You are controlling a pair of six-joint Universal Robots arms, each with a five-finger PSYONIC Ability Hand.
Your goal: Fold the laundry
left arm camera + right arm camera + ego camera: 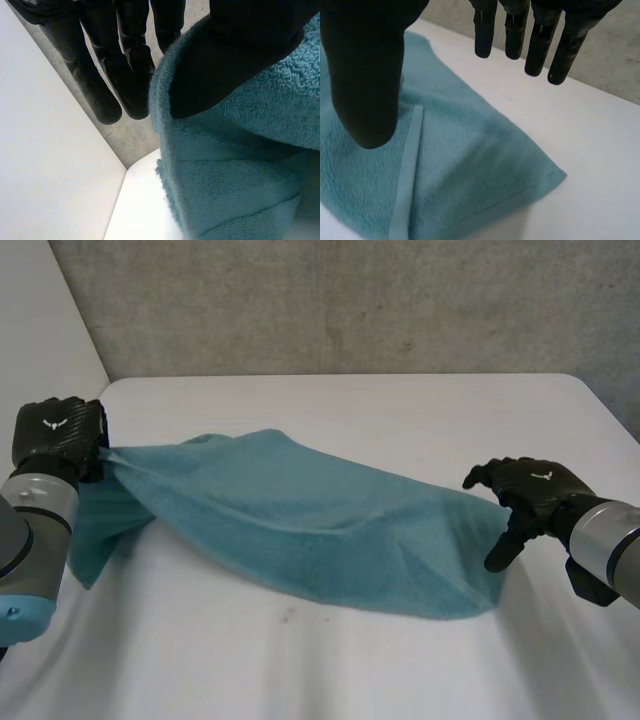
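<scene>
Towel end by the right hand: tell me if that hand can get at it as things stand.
Probably yes. The right hand is open and hangs right at the corner of the towel, thumb over the cloth; nothing lies between. The left hand, pinching the far end, should not hinder it.

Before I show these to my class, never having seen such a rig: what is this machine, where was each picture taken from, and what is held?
It is a robot with two arms, each ending in a black hand. The wide picture looks down from a camera between and behind the arms; the other two come from wrist cameras, looking along each palm. A teal towel lies rumpled on a white table. The left hand pinches one end, raised off the table. The right hand is open at the other end, holding nothing.
</scene>
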